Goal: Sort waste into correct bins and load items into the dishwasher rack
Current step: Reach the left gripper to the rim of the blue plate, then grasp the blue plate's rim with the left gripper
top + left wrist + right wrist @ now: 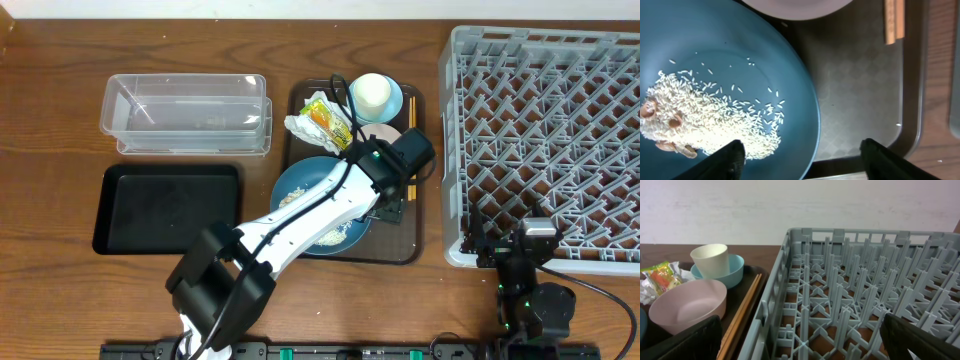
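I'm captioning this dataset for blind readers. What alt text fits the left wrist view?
A dark-blue bowl holding a pile of white rice sits on a dark serving tray, its rim between the fingers of the open left gripper. The edge of a pale bowl and the chopsticks show at the top.

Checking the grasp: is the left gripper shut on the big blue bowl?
No, the left gripper is open, one finger over the rice in the bowl, the other over the tray.

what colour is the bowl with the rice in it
The bowl is dark teal-blue, clearest in the left wrist view.
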Robot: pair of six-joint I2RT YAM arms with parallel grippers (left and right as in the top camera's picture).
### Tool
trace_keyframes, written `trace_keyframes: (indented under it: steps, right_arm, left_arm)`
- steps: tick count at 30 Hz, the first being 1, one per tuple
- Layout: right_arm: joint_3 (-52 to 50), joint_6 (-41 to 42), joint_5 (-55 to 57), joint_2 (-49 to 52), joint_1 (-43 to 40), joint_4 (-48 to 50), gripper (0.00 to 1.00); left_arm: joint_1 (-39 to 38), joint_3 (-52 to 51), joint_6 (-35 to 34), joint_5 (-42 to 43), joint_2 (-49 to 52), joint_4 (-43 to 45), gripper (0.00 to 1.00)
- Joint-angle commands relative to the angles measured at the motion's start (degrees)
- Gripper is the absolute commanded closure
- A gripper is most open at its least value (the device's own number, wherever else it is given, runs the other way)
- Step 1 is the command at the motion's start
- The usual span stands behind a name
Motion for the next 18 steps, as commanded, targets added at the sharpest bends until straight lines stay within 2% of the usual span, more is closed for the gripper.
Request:
trace_keyframes:
  steps: [1,18]
  right_arm:
    - [-0.09,-0.79,-0.39,-0.15,-0.55,-0.20,0.01]
    - [-0.09,-0.79,-0.42,-0.13,-0.55,-0.20,0.01]
  left_arm:
    - [-1.09,-0.28,-1.49,-1.33,0.87,-0.24,0.27]
    - [-3.76,-0.33,-3.41,-1.62,7.72,0.11,0.35]
